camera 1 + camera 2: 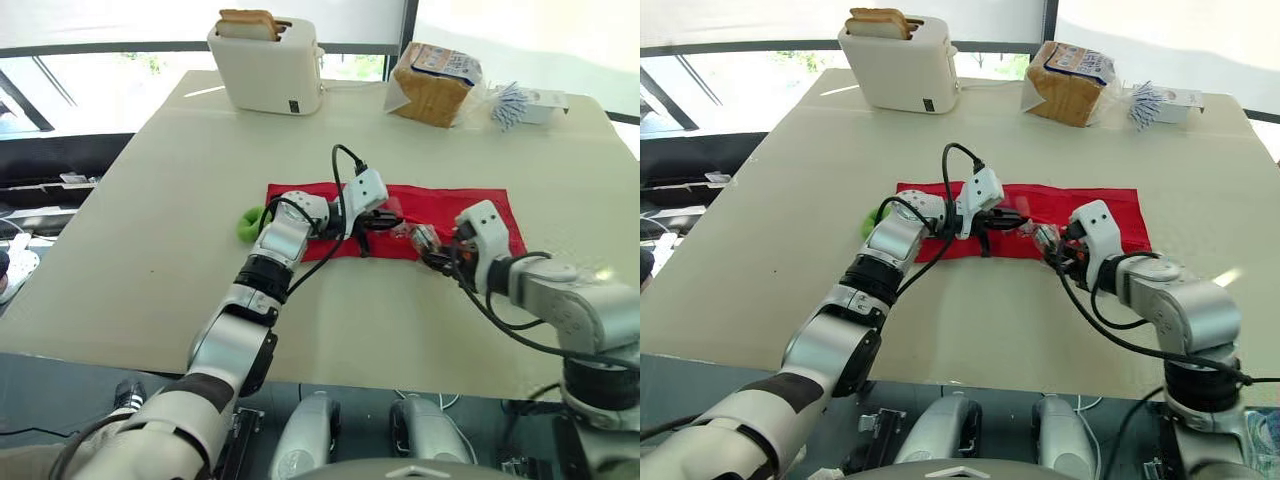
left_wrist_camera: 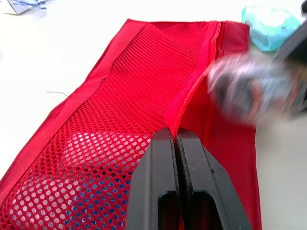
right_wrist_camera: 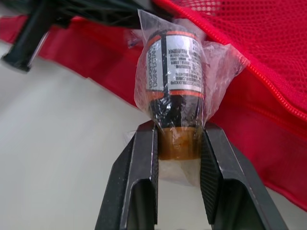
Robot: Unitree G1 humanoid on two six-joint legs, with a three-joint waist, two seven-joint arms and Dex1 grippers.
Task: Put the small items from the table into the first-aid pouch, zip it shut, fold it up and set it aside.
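Loading is the stage in hand, and the zipping, folding and setting aside are all left to do. The red first-aid pouch (image 1: 440, 205) lies flat and unfolded on the table (image 1: 150, 250), its zip open along the mesh panel. Something blue and pale shows through the mesh, so some items are probably in already.

The left gripper (image 2: 175, 158) has its fingers pressed together on the pouch's zip edge, apparently pinching it to hold the mouth up. The right gripper (image 3: 177, 136) is clamped on the base of a small labelled bottle in a clear plastic bag (image 3: 173, 76), held just beside the pouch's near edge, close to the opening but not inside.

A green item (image 1: 248, 225) rests against the pouch's left end, and a pale teal packet (image 2: 271, 26) lies near the pouch's far corner; both probably await packing.
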